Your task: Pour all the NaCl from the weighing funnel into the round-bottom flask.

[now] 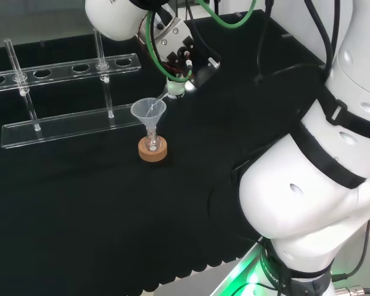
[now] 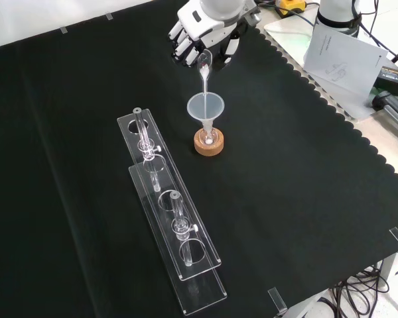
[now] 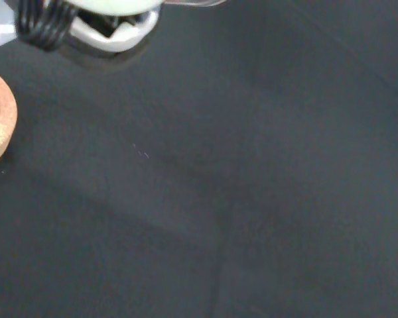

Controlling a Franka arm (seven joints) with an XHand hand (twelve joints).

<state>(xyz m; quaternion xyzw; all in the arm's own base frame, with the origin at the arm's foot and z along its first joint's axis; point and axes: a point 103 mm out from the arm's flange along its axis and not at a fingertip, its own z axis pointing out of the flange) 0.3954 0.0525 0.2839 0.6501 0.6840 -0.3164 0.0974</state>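
Front view, upper centre: one black and white hand, fingers curled and pinching one weighing funnel, stem slanting down into one clear funnel at mid-frame. Below that, one round-bottom flask seated in one cork ring, small and mostly hidden by the funnel above. Left and lower centre of the frame: one long clear rack on the black cloth, two upright glass tubes in it, well apart from the flask. Upper right: papers beyond the cloth's scalloped edge.
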